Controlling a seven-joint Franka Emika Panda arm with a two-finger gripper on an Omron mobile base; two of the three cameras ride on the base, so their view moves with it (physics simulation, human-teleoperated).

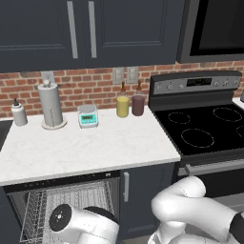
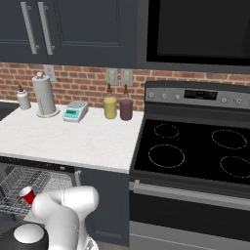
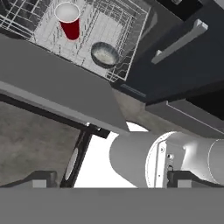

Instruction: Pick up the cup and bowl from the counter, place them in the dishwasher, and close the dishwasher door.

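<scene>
Hand view shows me the cup (image 3: pixel 68 19) and the bowl (image 3: pixel 105 53) already resting in the dishwasher (image 3: pixel 94 30) rack, my claw (image 3: pixel 109 177) spread wide and empty, so I judge only lifting the lowered dishwasher door (image 3: pixel 57 87) shut remains.

Back by the brick wall (image 1: pixel 95 86) sat a paper towel roll (image 1: pixel 50 105), a little white soap bottle (image 1: pixel 19 114) off to its left, and a small teal kitchen scale (image 1: pixel 88 116). Yellow canister (image 1: pixel 123 105) and maroon canister (image 1: pixel 138 104) stood side by side, with a small gap between them, just beside the black stovetop (image 1: pixel 205 128). Dark cabinets (image 1: pixel 86 28) hung overhead.
</scene>
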